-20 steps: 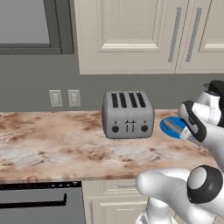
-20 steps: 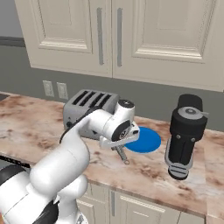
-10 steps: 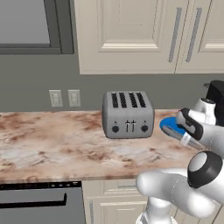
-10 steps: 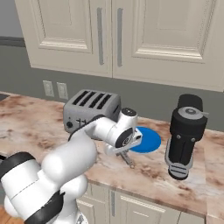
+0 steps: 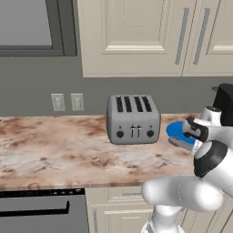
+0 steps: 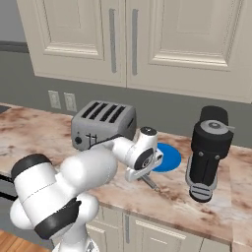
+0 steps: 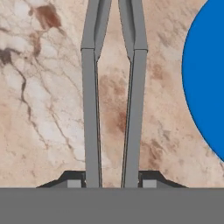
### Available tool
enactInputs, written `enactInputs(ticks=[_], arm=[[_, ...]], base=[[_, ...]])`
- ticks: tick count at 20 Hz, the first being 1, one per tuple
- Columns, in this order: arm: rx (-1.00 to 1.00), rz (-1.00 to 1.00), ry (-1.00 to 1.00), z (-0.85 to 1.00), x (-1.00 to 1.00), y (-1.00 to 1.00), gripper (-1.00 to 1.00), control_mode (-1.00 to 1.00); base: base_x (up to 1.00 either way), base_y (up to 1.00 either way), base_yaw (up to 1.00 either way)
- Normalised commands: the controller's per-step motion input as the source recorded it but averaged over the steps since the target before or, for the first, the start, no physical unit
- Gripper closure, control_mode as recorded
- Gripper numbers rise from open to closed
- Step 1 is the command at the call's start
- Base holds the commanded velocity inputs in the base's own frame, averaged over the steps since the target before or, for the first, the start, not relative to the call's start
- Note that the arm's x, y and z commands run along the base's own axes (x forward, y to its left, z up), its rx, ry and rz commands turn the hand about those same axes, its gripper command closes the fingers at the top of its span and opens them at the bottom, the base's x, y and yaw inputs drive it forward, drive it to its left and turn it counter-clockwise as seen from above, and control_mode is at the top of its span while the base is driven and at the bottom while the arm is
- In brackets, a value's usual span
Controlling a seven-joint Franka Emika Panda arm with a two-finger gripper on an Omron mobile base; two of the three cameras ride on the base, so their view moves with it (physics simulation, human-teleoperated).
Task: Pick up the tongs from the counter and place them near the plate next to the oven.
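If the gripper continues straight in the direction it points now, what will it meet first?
Probably the counter. The gripper, shut on the tongs, points down at bare stone beside the plate, so the tong tips would likely touch first; depth is unclear.

On the counter (image 5: 54,145) stand one silver four-slot toaster (image 5: 133,119), one round blue plate (image 6: 164,157) and one tall black coffee grinder (image 6: 208,152), with a single pair of grey tongs (image 7: 113,92) nearby. Two wall outlets (image 5: 67,102) sit side by side on the grey backsplash, and two vertical metal handles (image 5: 191,36) line the cream upper cabinet doors.
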Motion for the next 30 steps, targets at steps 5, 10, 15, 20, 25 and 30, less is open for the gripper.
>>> enactInputs(ticks=[5,10,15,20,25,30], arm=[[0.00,0.08,0.00,-0.25,0.15,-0.01,1.00,-1.00],[0.00,0.06,0.00,-0.19,0.14,-0.01,1.00,-1.00],[0.00,0.03,0.00,-0.22,0.11,0.00,1.00,-1.00],[0.00,0.02,0.00,-0.20,0.23,-0.01,1.00,-1.00],[0.00,0.01,0.00,-0.22,0.23,-0.02,1.00,-1.00],[0.00,0.00,0.00,-0.23,0.02,-0.01,-1.00,-1.00]], base=[[0.00,0.00,0.00],[0.00,0.00,0.00],[0.00,0.00,0.00],[0.00,0.00,0.00],[0.00,0.00,0.00],[0.00,0.00,0.00]])
